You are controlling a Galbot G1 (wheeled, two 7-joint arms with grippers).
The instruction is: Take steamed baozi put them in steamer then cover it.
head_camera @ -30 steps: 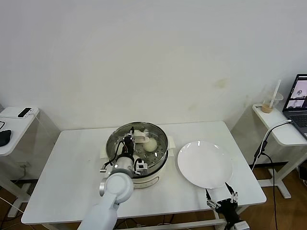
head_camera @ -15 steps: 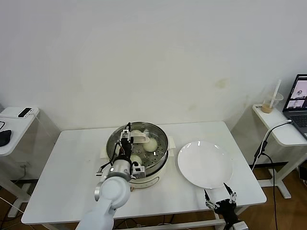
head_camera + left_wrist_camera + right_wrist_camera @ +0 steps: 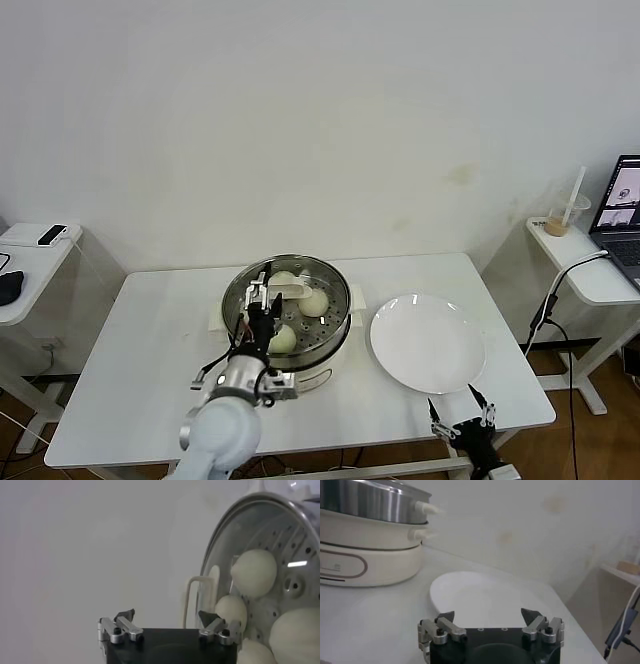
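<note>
The steel steamer (image 3: 335, 322) stands on its cream base mid-table, and it also shows in the right wrist view (image 3: 370, 505). The clear cover (image 3: 327, 283) lies on it, its cream handle (image 3: 294, 290) at the middle. Cream-white baozi (image 3: 314, 301) show through the glass, and the left wrist view (image 3: 255, 572) shows more of them. My left gripper (image 3: 258, 300) is open and empty over the steamer's left part. In the left wrist view the gripper (image 3: 166, 616) has the handle (image 3: 191, 597) just beyond its fingertips. My right gripper (image 3: 465, 425) (image 3: 487, 615) is open and empty at the table's front edge.
A bare white plate (image 3: 428, 342) (image 3: 480, 592) lies right of the steamer, just beyond my right gripper. A side table at the right holds a cup with a straw (image 3: 563, 220) and a laptop (image 3: 622, 205). Another side table (image 3: 30, 250) stands at the left.
My left arm has drawn back towards me and a little left, with the open gripper moving off the cover's handle. The right gripper has barely moved.
</note>
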